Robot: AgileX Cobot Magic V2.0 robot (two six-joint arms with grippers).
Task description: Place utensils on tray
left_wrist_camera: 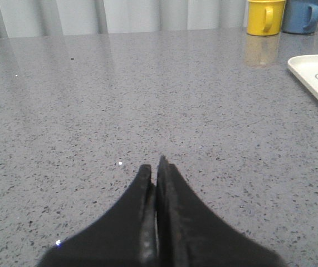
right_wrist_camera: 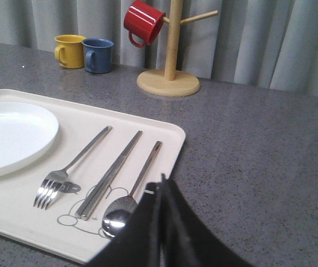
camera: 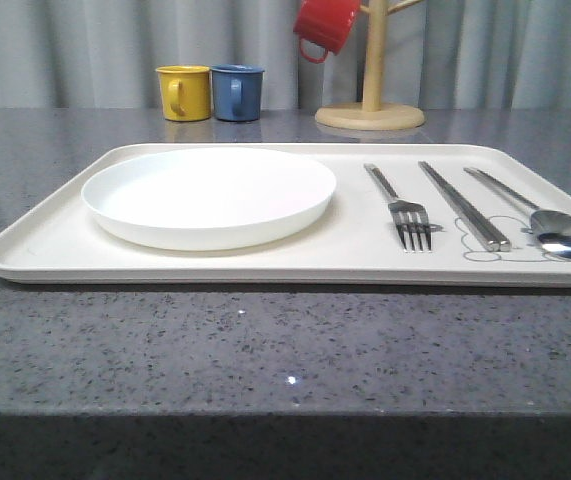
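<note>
The cream tray [camera: 55,245] lies across the grey table. On it rest a round white plate [camera: 208,194] at the left, then a fork [camera: 402,208], a pair of chopsticks [camera: 462,204] and a spoon [camera: 542,222] side by side at the right. The right wrist view shows the same tray [right_wrist_camera: 164,139] with the plate [right_wrist_camera: 11,136], fork [right_wrist_camera: 69,167], chopsticks [right_wrist_camera: 111,172] and spoon [right_wrist_camera: 133,192]. My right gripper [right_wrist_camera: 162,181] is shut and empty, just beside the tray's edge near the spoon. My left gripper [left_wrist_camera: 154,167] is shut and empty over bare table, away from the tray's corner [left_wrist_camera: 314,75].
A yellow mug [camera: 184,92] and a blue mug [camera: 237,92] stand behind the tray. A wooden mug tree [camera: 371,100] with a red mug [camera: 325,25] hanging on it stands at the back right. Grey curtains close off the rear.
</note>
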